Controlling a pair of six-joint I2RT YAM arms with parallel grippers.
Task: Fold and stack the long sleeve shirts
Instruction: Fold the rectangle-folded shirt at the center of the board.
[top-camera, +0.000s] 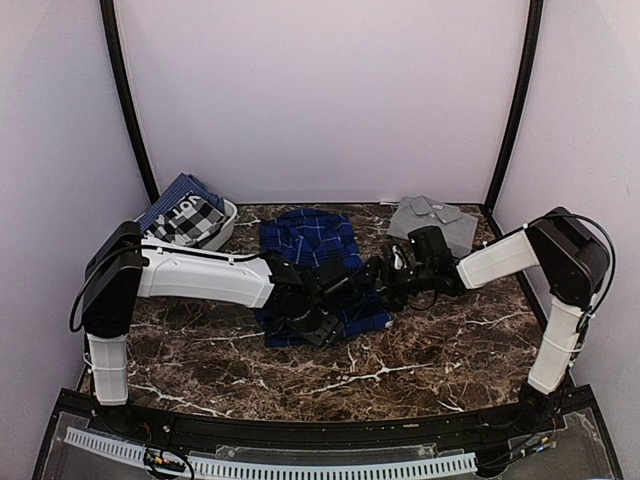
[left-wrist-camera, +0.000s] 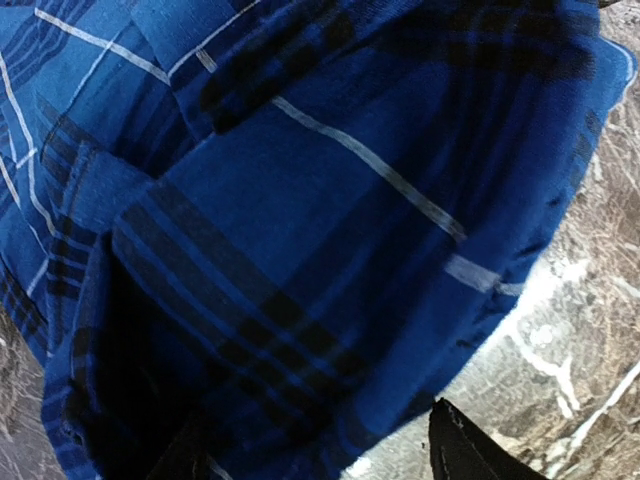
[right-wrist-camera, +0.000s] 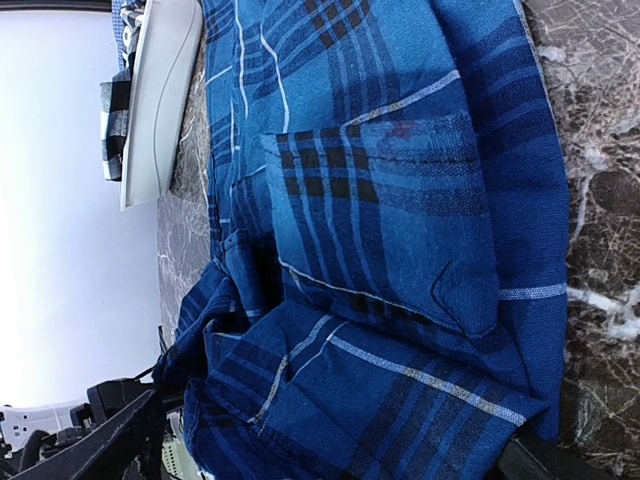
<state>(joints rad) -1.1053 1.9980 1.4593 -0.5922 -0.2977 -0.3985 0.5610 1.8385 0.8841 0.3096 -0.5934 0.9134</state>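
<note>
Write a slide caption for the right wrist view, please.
Royal-blue and black plaid cloth shirt lies rumpled on dark marble table.

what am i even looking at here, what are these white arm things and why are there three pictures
These are two robot arms bolted at the near edge of a marble table: the left arm and the right arm. The wide picture comes from a camera above and behind them. The other two come from a camera on each wrist, looking past that arm's own fingers. A blue plaid shirt lies in the middle of the table. A folded grey shirt is at the back right, and a white basket of more cloth is at the back left. Both arms reach over the blue plaid shirt. The left fingers and right fingers stand apart, and nothing looks firmly held.
</note>
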